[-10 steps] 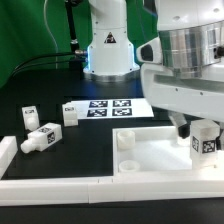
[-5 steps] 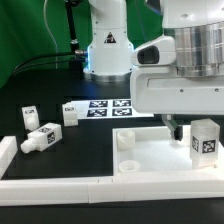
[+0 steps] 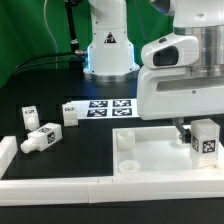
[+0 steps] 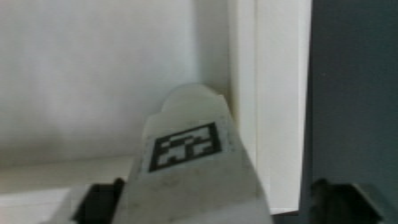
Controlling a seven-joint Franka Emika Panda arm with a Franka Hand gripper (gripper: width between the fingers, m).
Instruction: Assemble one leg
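Exterior view: leg (image 3: 205,139) upright on the panel (image 3: 160,152) at its 3 o'clock edge, pincer (image 3: 181,127) just above-beside it (fingers mostly hidden) | three more legs (image 3: 40,138) at 9 o'clock on the table (image 3: 60,90) | Wrist view: leg (image 4: 192,150) between spread fingertips (image 4: 103,200), pincer open, not touching.

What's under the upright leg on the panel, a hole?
The leg stands upright on the white panel near its corner on the exterior view's right. Its base covers whatever is beneath, so no hole shows there. Two open holes sit across the panel.
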